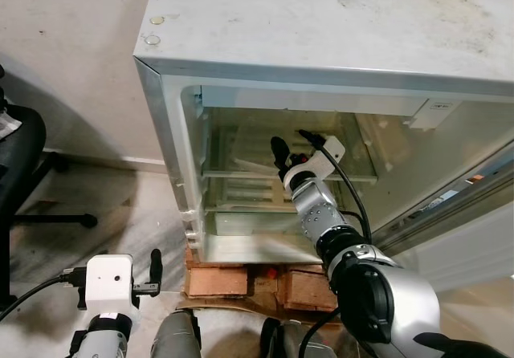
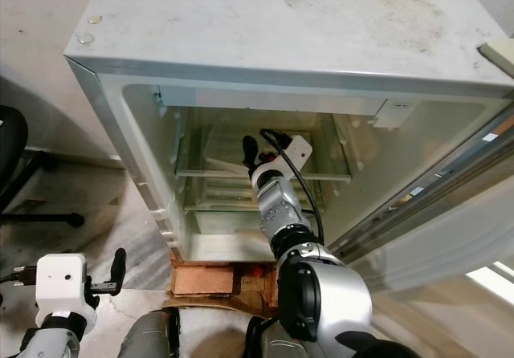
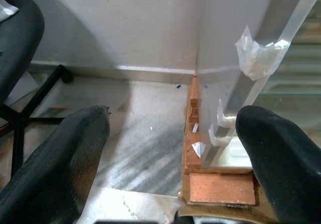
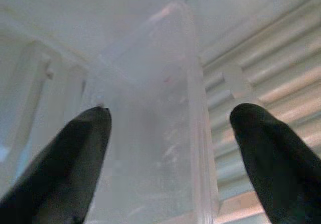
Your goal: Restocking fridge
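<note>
At lower left of the head view, the left gripper (image 1: 154, 268), fingers spread and holding nothing, low beside the brick base (image 1: 241, 282) and a black chair (image 1: 20, 161), apparently idle. At frame centre, the right gripper (image 1: 283, 159), fingers apart and bare, inside the open fridge (image 1: 321, 29) above its glass shelf (image 1: 241, 169), probably to place or adjust. No stock item discernible; the clear container (image 4: 150, 133) ahead too hazy to identify.

Evenly lit, soft daylight from the right — a bright patch at the floor's lower right edge. Dim yellowish interior inside the fridge (image 1: 265, 181). Grey streaks in the marble floor (image 3: 135, 148) tiles. Sharp head views; hazy, washed-out right wrist view — fingertips (image 4: 75, 153) blurred.
</note>
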You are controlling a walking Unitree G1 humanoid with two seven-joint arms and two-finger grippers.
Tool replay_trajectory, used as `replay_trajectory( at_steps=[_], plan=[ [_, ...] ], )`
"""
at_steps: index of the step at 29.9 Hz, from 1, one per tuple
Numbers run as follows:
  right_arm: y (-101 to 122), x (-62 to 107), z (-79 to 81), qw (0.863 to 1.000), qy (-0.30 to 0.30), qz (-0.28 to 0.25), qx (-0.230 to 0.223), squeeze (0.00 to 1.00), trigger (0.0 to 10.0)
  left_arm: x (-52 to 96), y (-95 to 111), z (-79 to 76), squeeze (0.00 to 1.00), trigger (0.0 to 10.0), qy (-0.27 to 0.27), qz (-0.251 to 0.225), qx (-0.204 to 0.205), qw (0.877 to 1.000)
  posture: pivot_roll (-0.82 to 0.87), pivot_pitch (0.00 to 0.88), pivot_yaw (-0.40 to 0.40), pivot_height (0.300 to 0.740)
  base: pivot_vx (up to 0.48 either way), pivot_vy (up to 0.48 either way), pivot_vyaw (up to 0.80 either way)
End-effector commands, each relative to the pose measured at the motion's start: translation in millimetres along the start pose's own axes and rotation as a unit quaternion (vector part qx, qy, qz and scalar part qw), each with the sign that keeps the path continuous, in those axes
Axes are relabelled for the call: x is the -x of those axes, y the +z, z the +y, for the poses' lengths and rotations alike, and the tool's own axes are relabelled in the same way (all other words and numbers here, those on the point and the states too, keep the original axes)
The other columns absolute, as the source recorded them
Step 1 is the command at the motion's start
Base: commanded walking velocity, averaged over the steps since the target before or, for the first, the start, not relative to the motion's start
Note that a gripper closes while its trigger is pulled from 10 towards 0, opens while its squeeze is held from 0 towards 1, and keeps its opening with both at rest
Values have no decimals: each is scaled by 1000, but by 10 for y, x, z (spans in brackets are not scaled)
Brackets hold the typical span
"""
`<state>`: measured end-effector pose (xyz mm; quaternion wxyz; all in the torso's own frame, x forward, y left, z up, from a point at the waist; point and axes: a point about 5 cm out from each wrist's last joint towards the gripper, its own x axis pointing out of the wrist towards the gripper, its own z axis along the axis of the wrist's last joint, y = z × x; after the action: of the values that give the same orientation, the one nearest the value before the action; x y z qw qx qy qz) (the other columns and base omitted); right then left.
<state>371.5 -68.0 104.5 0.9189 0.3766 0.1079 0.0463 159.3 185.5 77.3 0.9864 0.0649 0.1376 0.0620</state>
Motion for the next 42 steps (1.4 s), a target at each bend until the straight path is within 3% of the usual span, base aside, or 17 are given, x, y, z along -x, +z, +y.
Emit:
replay_trajectory(
  at_steps=[1, 5, 7, 11, 17, 18, 19, 20, 29, 38, 42],
  plan=[
    [1, -42, 248, 999, 34, -5, 6, 1000, 10000, -2, -50, 1, 0, 10000, 3, 10, -3, 1000, 262, 188, -116, 740, 0, 0, 0],
    [219, -45, 70, 999, 23, -39, 31, 1000, 10000, -62, -47, 15, 0, 10000, 4, 6, -6, 1000, 251, 169, -109, 740, 0, 0, 0],
    [328, -3, -114, 996, 17, -57, 66, 1000, 10000, -127, -20, 16, 0, 10000, 4, -1, -5, 1000, 242, 151, -106, 740, 0, 0, 0],
    [331, 44, -210, 994, 21, -64, 90, 1000, 10000, -173, -6, 7, 0, 10000, 8, -8, 17, 1000, 219, 123, -102, 740, 0, 0, 0],
    [323, 237, -387, 982, 49, -86, 160, 1000, 10000, -309, 56, -55, 0, 10000, 7, -23, 16, 1000, 178, 92, -89, 740, 0, 0, 0],
    [332, 291, -373, 976, 64, -92, 189, 455, 10000, -339, 76, -67, 0, 10000, 6, -27, 15, 1000, 169, 89, -85, 740, 0, 0, 0],
    [333, 333, -358, 970, 75, -96, 209, 455, 10000, -358, 88, -75, 0, 10000, 5, -29, 14, 999, 163, 88, -83, 740, 0, 0, 0],
    [353, 409, -318, 962, 90, -107, 235, 0, 10000, -390, 107, -79, 0, 10000, 4, -34, 12, 999, 151, 82, -78, 740, 0, 0, 0],
    [506, 621, -433, 945, 73, -125, 292, 0, 10000, -531, 211, -127, 0, 10000, 0, -56, 22, 998, 106, 43, -66, 740, -171, 0, 0],
    [523, 843, -560, 932, 48, -105, 342, 0, 10000, -593, 142, -139, 0, 10000, -11, -52, 20, 998, 79, 0, -53, 740, -396, 0, 0],
    [513, 962, -769, 928, -1, -100, 359, 0, 10000, -658, 143, -132, 0, 10000, -14, -54, 18, 998, 73, 0, -49, 740, -415, 0, 0]
  ],
)
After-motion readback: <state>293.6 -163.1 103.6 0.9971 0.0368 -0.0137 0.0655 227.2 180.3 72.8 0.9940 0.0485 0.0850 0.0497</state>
